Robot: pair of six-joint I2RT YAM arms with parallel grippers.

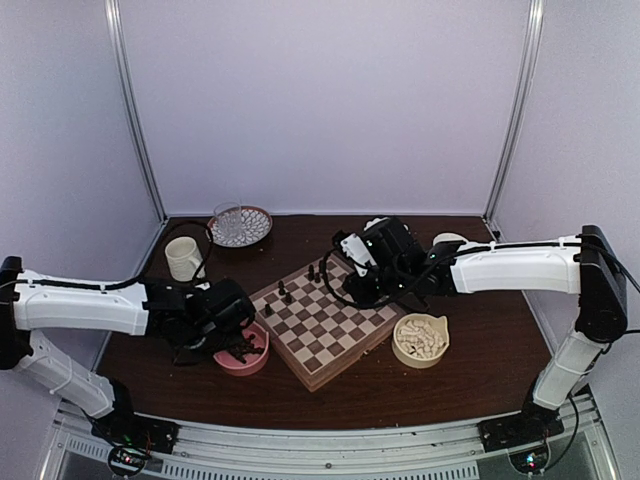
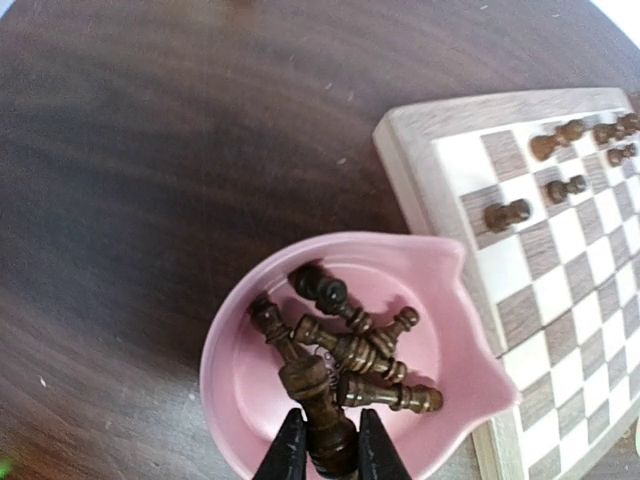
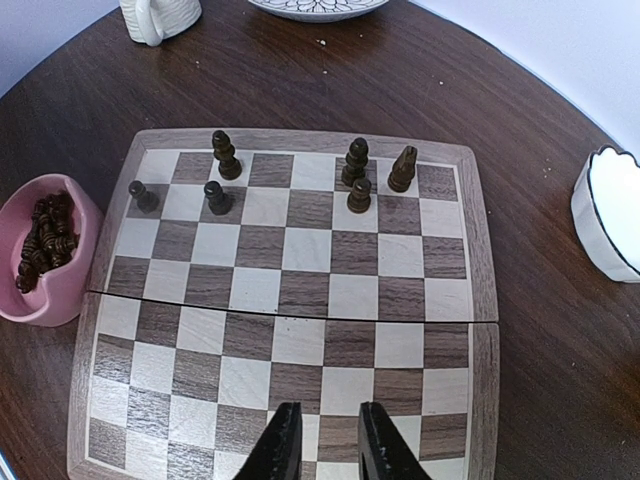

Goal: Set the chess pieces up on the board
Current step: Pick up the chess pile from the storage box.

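Note:
My left gripper (image 2: pixel 333 455) is shut on a dark brown chess piece (image 2: pixel 318 400), held over the pink bowl (image 2: pixel 228 335), which holds several more dark pieces (image 2: pixel 360 350). In the top view this gripper (image 1: pixel 232 322) sits over the bowl (image 1: pixel 246 366), left of the board (image 1: pixel 330 335). My right gripper (image 3: pixel 330 450) is open and empty above the board's near half (image 3: pixel 300 340); in the top view it (image 1: pixel 366 286) hovers over the board's right side. Several dark pieces (image 3: pixel 225 155) stand on the board's two far rows. Several also show in the left wrist view (image 2: pixel 508 213).
A cream bowl of white pieces (image 1: pixel 420 338) stands right of the board. A white mug (image 1: pixel 183 257) and a patterned glass plate (image 1: pixel 240 225) are at the back left. A small white dish (image 3: pixel 610 215) sits beyond the board's right corner. Grey walls enclose the table.

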